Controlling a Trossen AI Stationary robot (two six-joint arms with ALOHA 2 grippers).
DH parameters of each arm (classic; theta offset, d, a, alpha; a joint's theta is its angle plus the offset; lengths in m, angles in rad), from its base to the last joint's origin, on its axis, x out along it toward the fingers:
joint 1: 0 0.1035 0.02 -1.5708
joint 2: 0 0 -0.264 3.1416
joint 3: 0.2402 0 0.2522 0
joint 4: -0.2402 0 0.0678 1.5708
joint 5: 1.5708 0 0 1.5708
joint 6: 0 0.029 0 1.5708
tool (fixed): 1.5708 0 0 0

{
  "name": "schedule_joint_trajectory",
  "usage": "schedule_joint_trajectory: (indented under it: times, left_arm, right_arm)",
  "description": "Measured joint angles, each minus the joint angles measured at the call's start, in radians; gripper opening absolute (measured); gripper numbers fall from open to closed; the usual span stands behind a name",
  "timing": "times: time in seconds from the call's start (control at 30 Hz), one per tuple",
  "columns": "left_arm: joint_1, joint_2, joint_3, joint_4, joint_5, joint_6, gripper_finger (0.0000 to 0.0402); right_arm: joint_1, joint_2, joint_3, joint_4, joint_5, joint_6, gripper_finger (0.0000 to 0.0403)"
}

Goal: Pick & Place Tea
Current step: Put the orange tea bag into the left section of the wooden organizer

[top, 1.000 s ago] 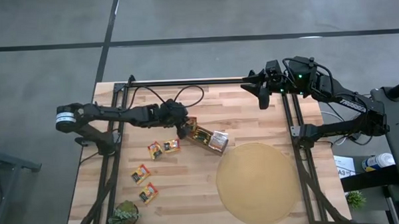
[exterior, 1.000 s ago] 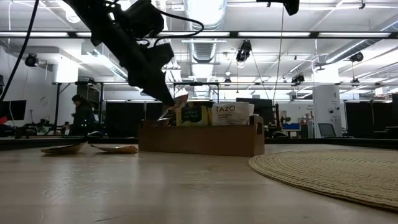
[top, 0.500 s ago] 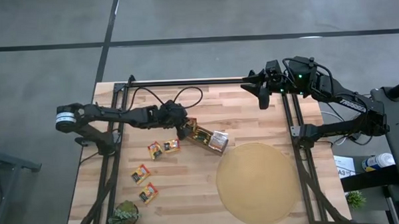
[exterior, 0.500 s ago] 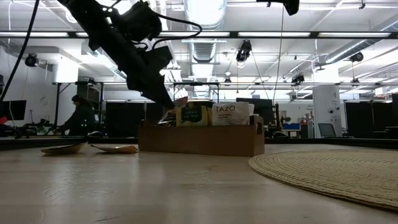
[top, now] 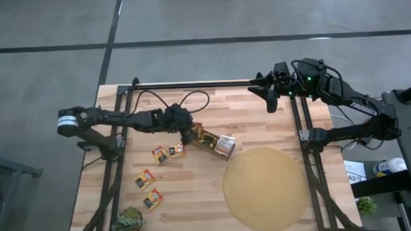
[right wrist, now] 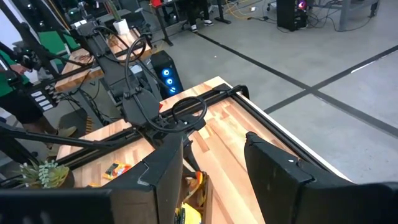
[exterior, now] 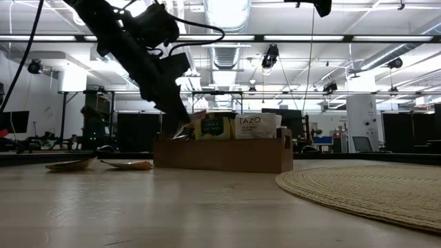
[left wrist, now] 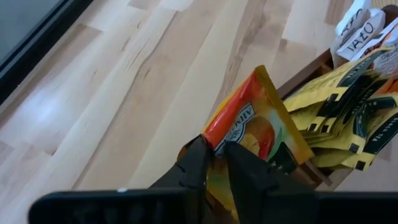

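Grey concrete floor [top: 46, 80] crossed by dark seams surrounds the wooden worktop [top: 239, 111]. Behind it, an open hall: ceiling strip lights [exterior: 358, 39], exposed ducts [exterior: 224, 55], dark monitors [exterior: 14, 121].

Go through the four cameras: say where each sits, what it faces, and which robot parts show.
High: overhead, straight down; both arms, brown box, round mat.
Low: table height, facing the room; left arm above the box.
Left wrist: on the left arm; left gripper around an orange-red sachet at the box.
Right wrist: on the raised right arm; right gripper open, left arm beyond.
All four show the box's sachets.
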Motion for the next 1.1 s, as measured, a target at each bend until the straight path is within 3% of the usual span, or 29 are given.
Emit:
schedule_joint_trajectory:
  times: [0.27,0.67,1.1]
  left_arm:
    - [0.0,0.0,-0.008,-0.001,0.0,0.018,0.009]
    - [0.0,-0.001,0.023,-0.009,0.0,0.011,0.0092]
    - [-0.002,-0.055,0.192,-0.463,0.028,-0.096,0.0092]
  right_arm:
    - [0.0,0.0,0.0,0.0,0.0,0.0,0.0169]
    - [0.0,0.0,0.0,0.0,0.0,0.008,0.0169]
    - [0.0,0.0,0.0,0.0,0.0,-0.005,0.0169]
